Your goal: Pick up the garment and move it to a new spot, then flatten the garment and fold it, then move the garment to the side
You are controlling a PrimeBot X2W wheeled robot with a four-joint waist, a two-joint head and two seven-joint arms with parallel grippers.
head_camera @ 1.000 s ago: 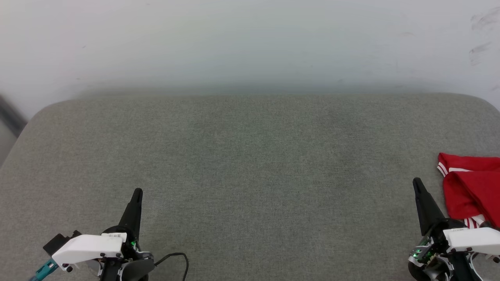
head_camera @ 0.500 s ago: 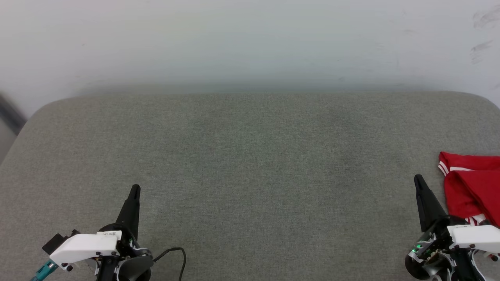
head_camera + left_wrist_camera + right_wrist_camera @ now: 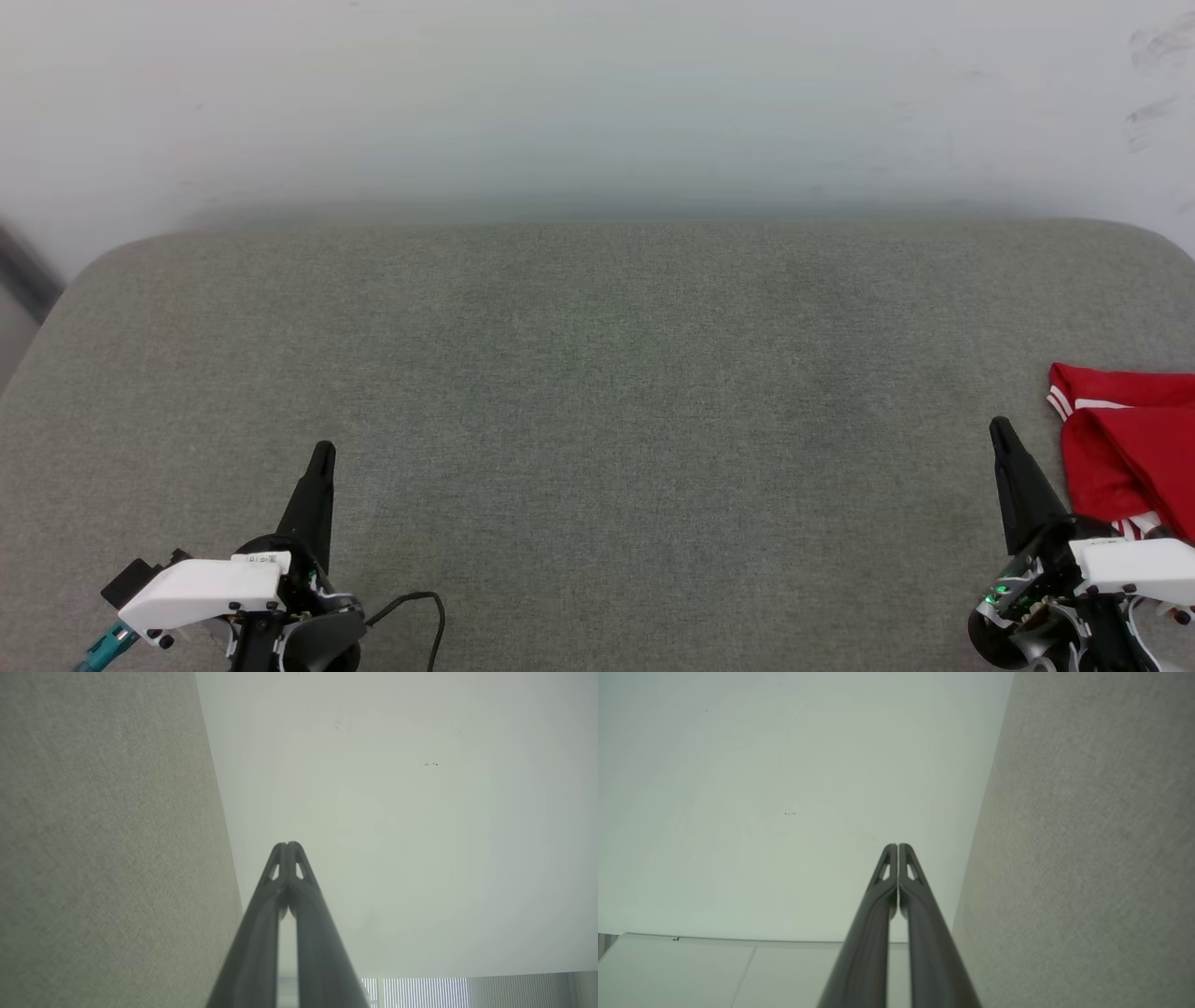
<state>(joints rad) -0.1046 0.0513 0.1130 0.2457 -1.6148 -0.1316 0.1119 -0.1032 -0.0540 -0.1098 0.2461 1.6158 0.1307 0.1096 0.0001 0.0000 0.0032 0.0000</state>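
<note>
Garment [image 3: 1130, 457], red with striped trim, lies beside the right claw [image 3: 1000, 429].

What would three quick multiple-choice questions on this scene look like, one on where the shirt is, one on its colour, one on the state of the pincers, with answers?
1. Where on the grey padded surface does the garment lie?
A. In the middle
B. At the right edge, beside the right pincer
C. At the far left corner

2. What colour is the garment mostly?
A. Blue
B. Black
C. Red, with white stripes on its trim

3. How do the left pincer and the right pincer stand?
A. Both shut, holding nothing
B. Both wide open
C. Right one shut on the garment

Answers:
1 B: the head view shows it at the right edge, next to the right pincer.
2 C: the cloth is red and its trim bears white stripes.
3 A: each wrist view shows the two fingers pressed together with nothing between them.
</note>
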